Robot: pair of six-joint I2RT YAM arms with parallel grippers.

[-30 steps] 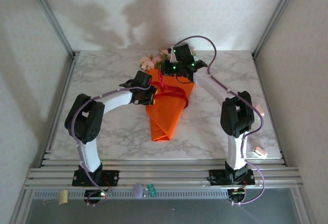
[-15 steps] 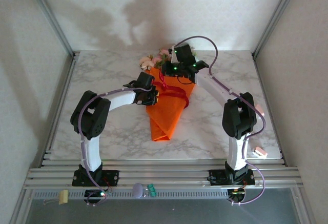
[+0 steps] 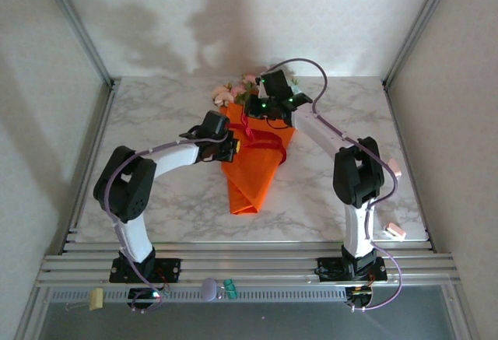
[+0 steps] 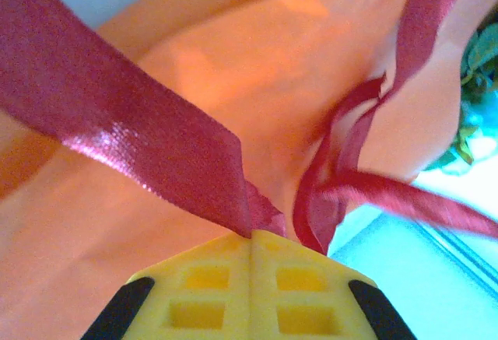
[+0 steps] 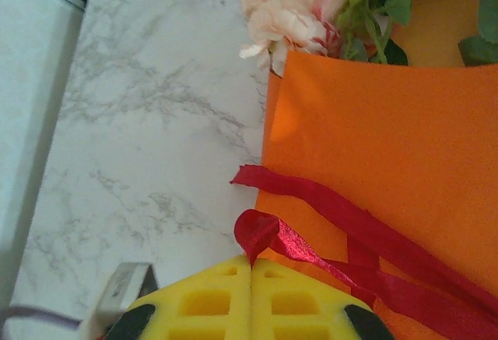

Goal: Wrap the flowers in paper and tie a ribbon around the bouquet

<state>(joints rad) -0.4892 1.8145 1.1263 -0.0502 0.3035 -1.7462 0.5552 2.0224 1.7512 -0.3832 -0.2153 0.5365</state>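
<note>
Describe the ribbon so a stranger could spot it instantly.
On the marble table lies an orange paper cone with flowers at its far end. Across the cone's wide half runs the ribbon: a thin, shiny red strip, far narrower than the cone, looping and floppy.

Ribbon-crossed orange bouquet on marble
</note>
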